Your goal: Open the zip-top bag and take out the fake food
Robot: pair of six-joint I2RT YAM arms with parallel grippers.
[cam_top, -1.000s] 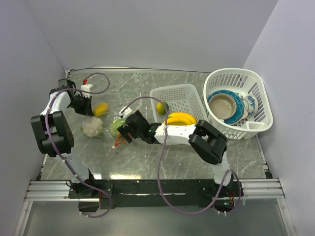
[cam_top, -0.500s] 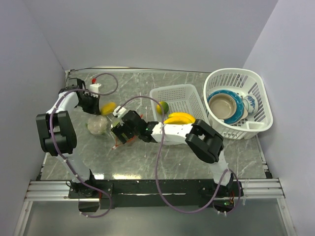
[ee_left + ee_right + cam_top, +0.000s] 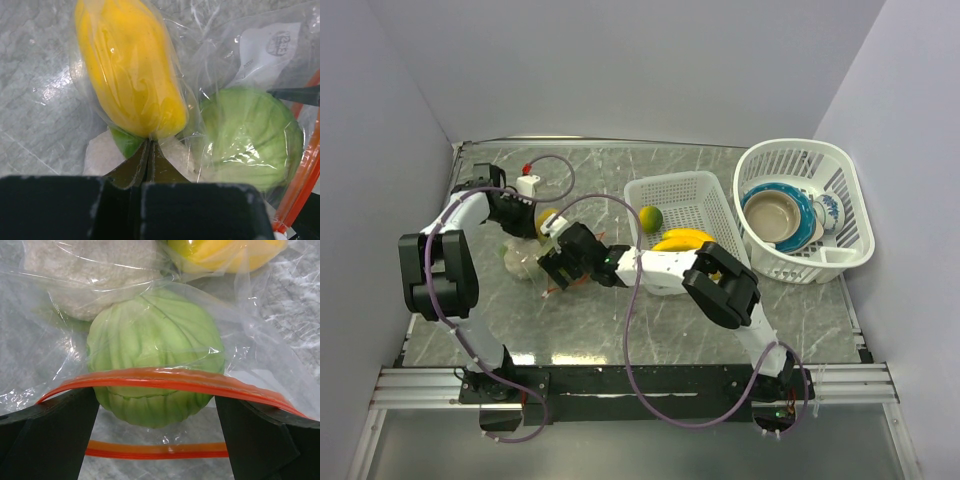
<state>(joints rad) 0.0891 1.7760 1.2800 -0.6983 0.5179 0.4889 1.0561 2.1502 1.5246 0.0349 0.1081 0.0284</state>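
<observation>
**Bag mouth open, food inside**

The bag (image 3: 260,345) lay on the desk (image 3: 620,170), left pincer (image 3: 150,142) pinching its plastic, right pincer (image 3: 157,440) spread at the zip mouth. Likely best: reach straight around the green ball (image 3: 155,365), avoiding film.

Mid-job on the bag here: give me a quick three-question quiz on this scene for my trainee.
1. True or false: the left claw is shut on the bag plastic.
2. In the right wrist view, what sits just behind the orange strip, between the fingers of the open right claw? A banana; B green ball; C bowl.
3. Name the three foods inside the bag.
Key: 1 true. 2 B. 3 yellow fruit, green ball, cauliflower.
</observation>
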